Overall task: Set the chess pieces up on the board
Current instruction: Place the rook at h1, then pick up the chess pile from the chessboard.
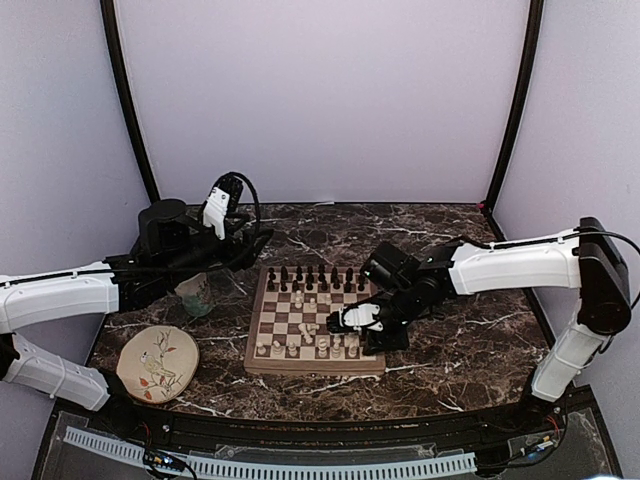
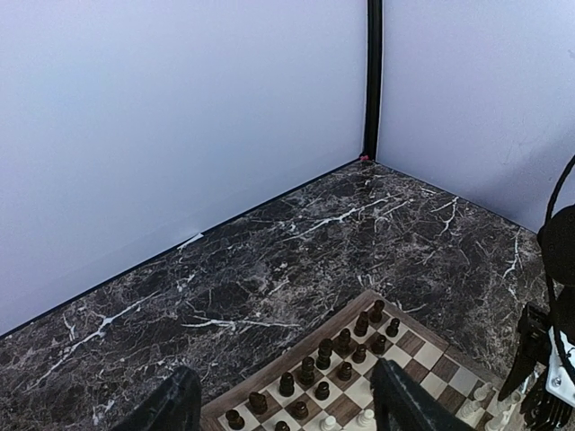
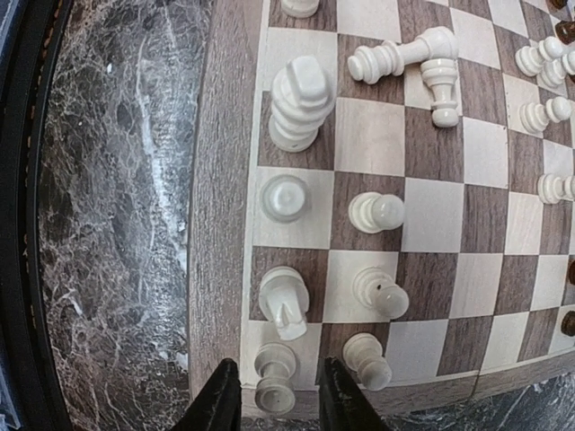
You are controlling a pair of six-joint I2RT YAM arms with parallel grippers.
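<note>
The board (image 1: 315, 369) lies mid-table, with dark chess pieces (image 1: 310, 278) in two rows along its far side and white ones (image 1: 318, 348) along the near side. My right gripper (image 1: 345, 320) hangs low over the board's near right corner. In the right wrist view it (image 3: 277, 400) is open, its fingers standing either side of an upright white rook (image 3: 275, 377) on the corner square, with a gap on each side. A white knight (image 3: 285, 301) stands beside the rook. Two white pieces (image 3: 400, 56) lie toppled mid-board. My left gripper (image 2: 287, 400) is open and empty, raised above the board's far left edge (image 2: 287, 363).
A round beige bird-patterned plate (image 1: 157, 363) lies at the near left. A pale mug (image 1: 195, 293) stands left of the board, under the left arm. Dark marble table (image 2: 269, 260) stretches behind the board to the white walls.
</note>
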